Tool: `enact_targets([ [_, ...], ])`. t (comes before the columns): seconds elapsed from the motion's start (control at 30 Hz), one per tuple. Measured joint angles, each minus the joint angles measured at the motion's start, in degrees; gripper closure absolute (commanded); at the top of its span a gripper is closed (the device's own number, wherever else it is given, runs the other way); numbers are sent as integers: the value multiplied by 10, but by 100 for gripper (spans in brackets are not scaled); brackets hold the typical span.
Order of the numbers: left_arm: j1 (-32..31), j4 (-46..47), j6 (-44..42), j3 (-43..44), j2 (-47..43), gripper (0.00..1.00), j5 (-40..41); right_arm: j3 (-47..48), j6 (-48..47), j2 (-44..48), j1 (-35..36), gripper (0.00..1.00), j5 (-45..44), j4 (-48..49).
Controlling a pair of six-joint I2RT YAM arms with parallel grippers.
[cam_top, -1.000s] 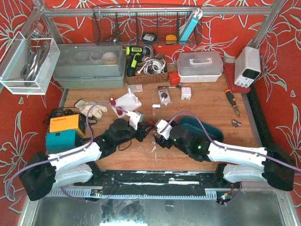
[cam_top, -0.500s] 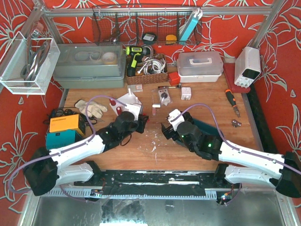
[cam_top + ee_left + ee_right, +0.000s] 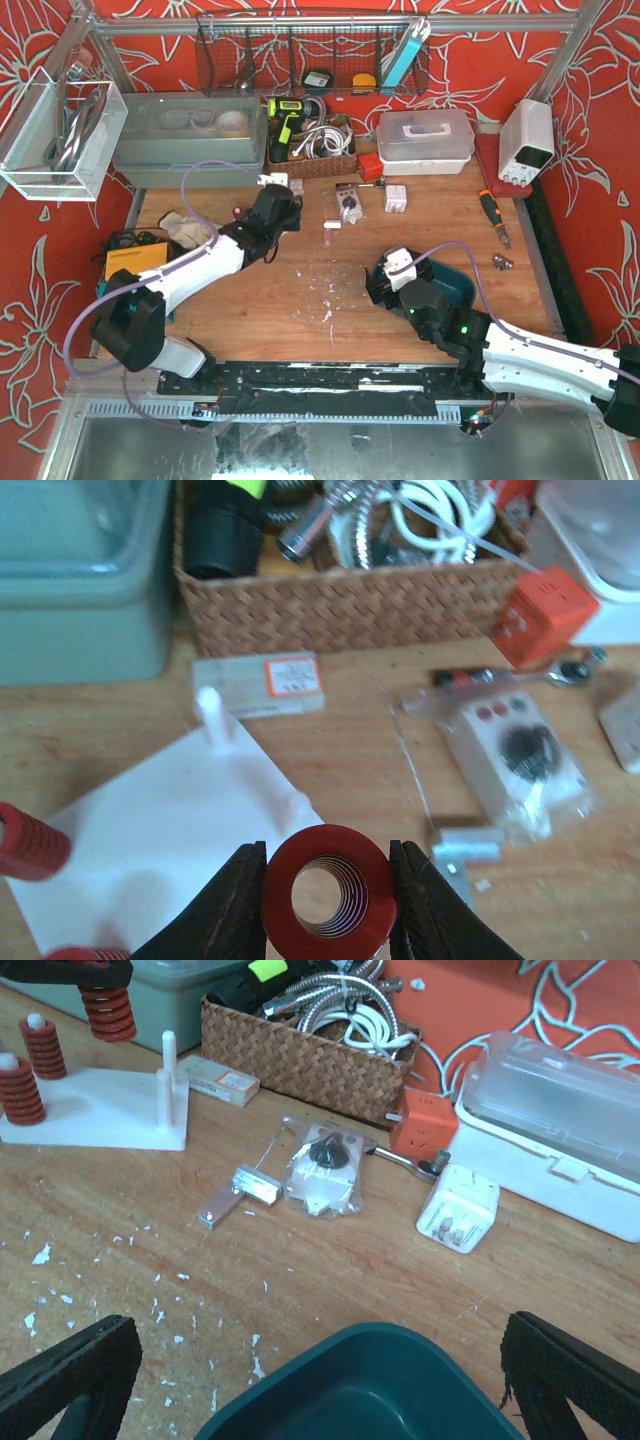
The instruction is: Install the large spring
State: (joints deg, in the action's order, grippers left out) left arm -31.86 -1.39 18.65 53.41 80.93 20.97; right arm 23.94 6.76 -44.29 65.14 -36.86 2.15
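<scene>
My left gripper (image 3: 327, 880) is shut on the large red spring (image 3: 280, 900), seen end-on between the jaws. It hangs above the white base plate (image 3: 150, 850), near two bare white pegs (image 3: 210, 712). In the right wrist view the held spring (image 3: 108, 1010) hovers over the base plate (image 3: 95, 1110), left of the bare pegs (image 3: 168, 1055). Two red springs (image 3: 42, 1045) sit on other pegs. In the top view my left gripper (image 3: 283, 203) is at the back left. My right gripper (image 3: 380, 285) is open and empty, above the teal bin (image 3: 370, 1380).
A wicker basket (image 3: 350, 605) of hoses and a grey-green box (image 3: 80, 580) stand just behind the base plate. A bagged part (image 3: 320, 1170), a metal bracket (image 3: 240, 1192) and a white plug lie mid-table, an orange cube (image 3: 425, 1130) and a clear-lidded box (image 3: 560, 1110) at the back.
My left arm has swung back and left, carrying the red spring over the base plate. My right arm has drawn back to the right, over the teal bin.
</scene>
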Motion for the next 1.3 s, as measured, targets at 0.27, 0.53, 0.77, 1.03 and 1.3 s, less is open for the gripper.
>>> enact_targets([
  [0.27,66,-7,-8,82,56,95,10,-5,0,-18,0,1,-9,33],
  [0.53,107,-7,-12,125,115,96,4,-5,0,-37,0,1,-17,37],
  [0.77,132,-3,-13,138,156,96,-12,-5,0,-37,0,2,-21,43],
  [1.03,139,1,-13,174,206,96,-27,-5,-1,-44,0,2,-21,45],
  [1.3,143,7,-18,188,226,96,-30,-5,-2,-48,0,2,-21,46],
])
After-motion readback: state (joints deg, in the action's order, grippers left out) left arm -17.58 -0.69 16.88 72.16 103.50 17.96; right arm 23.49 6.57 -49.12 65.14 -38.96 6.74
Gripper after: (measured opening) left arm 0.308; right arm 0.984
